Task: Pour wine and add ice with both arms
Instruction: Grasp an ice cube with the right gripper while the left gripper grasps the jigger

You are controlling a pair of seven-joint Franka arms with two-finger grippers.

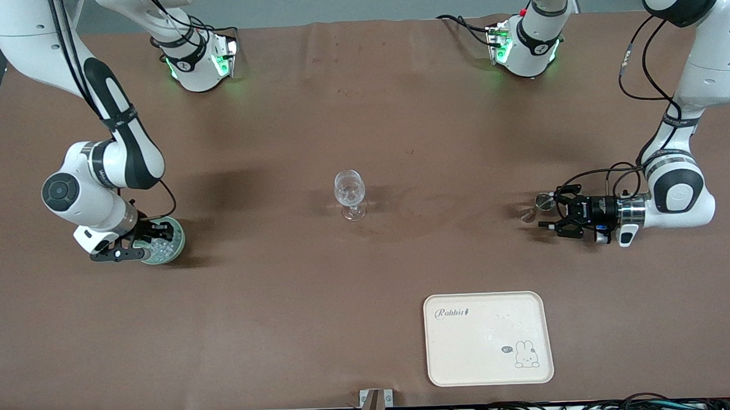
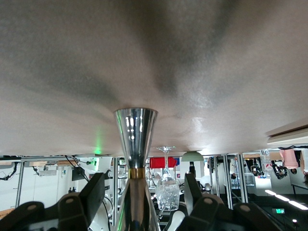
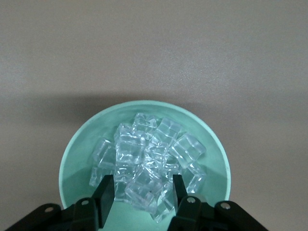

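Observation:
The wine glass [image 1: 349, 193] stands upright mid-table; it also shows in the left wrist view [image 2: 167, 187]. A silver jigger [image 1: 538, 206] stands toward the left arm's end. My left gripper [image 1: 547, 212] lies level a little above the table, open, its fingers on either side of the jigger [image 2: 136, 139] with gaps on both sides. No wine shows. A green bowl [image 1: 175, 243] heaped with ice [image 3: 149, 154] sits toward the right arm's end. My right gripper [image 1: 145, 243] hangs over it, open [image 3: 142, 190], its fingers straddling one ice lump without touching it.
A cream tray [image 1: 488, 337] with a rabbit drawing lies near the front edge, toward the left arm's end. Both arm bases stand along the back edge. Brown cloth covers the table [image 1: 361, 108].

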